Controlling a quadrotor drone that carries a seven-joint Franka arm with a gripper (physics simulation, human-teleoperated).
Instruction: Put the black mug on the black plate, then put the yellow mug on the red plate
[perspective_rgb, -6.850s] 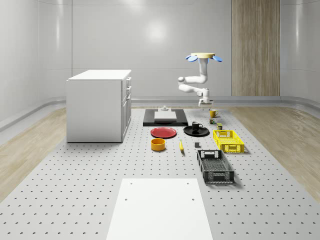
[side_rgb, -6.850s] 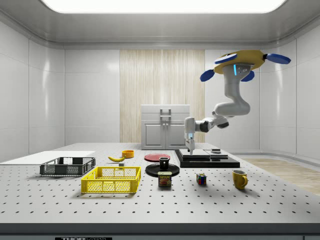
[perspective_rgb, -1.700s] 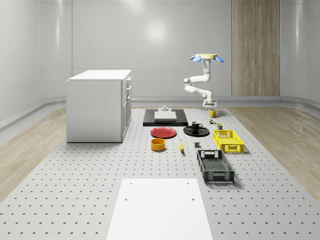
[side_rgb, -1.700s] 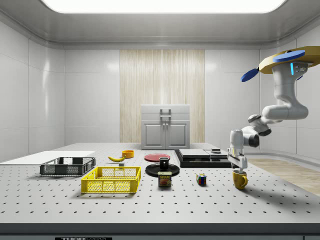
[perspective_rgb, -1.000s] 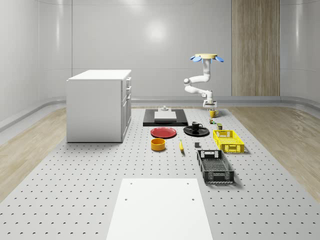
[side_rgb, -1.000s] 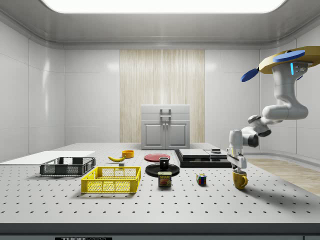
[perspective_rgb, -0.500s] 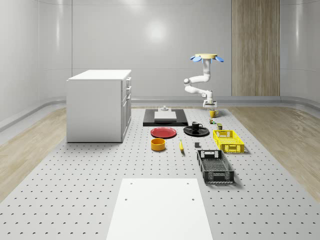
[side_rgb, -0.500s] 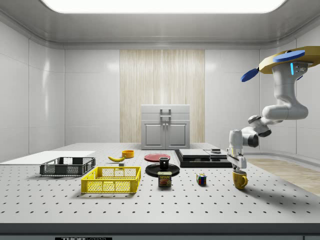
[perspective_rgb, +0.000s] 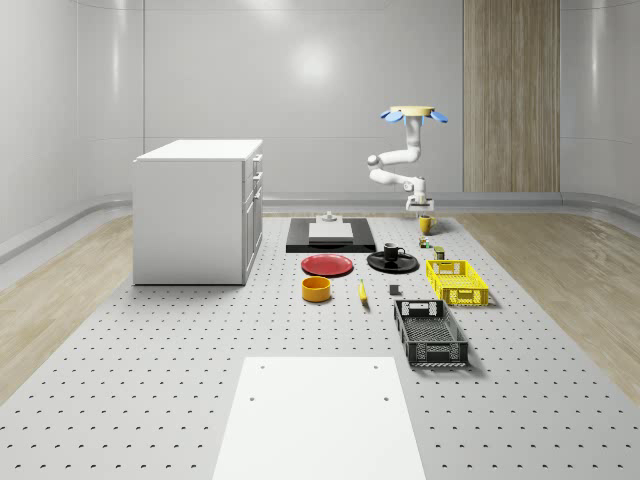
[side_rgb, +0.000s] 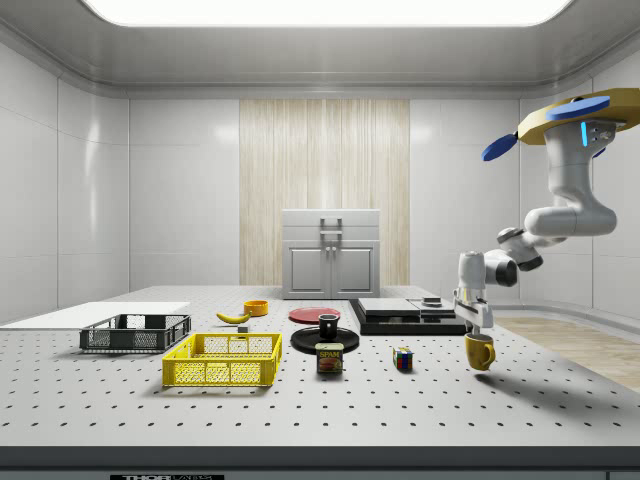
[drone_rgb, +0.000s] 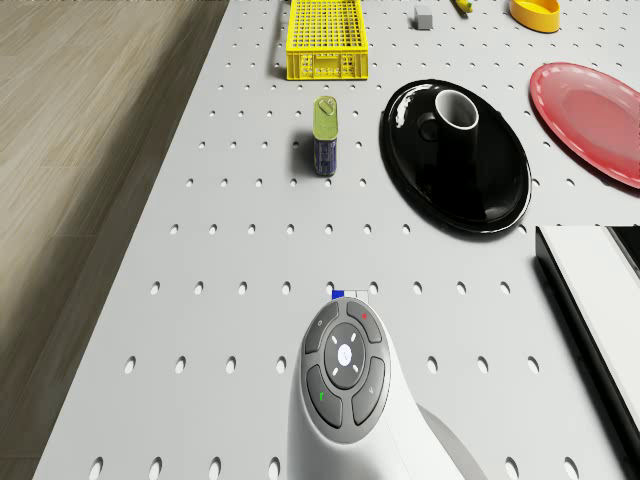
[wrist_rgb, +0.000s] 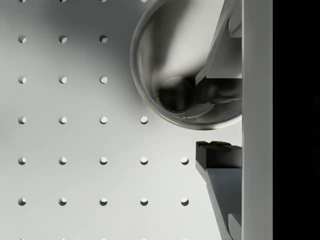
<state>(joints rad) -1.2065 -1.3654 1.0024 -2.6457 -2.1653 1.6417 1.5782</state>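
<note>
Take the black plate (side_rgb: 325, 340) as the landmark and read the side view from its left to its right. Just to the plate's left, and a little further back, lies the red plate (side_rgb: 314, 314), bare. On the black plate itself the black mug (side_rgb: 328, 324) stands upright, so the first half of the task looks done; the drone view shows the same mug (drone_rgb: 456, 114) sitting inside the plate's rim (drone_rgb: 500, 205), off its centre.

Just in front of the black plate stands a tin can (side_rgb: 330, 358), and further right a small coloured cube (side_rgb: 403, 359). Well to the right of the plate, the yellow mug (side_rgb: 479, 351) hangs clear of the table (side_rgb: 300, 405), its shadow apart beneath it. The gripper (side_rgb: 478, 328) is closed on the mug's rim from above; the wrist view shows one finger (wrist_rgb: 220, 45) inside the mug (wrist_rgb: 165, 60) and the other outside its wall. The drone (side_rgb: 575, 112) hovers high, further right again, with the arm reaching down and back toward the mug.

What remains, as I judge it, is the second half: carry the yellow mug across past the black plate, set it upright on the red plate, and let go.
</note>
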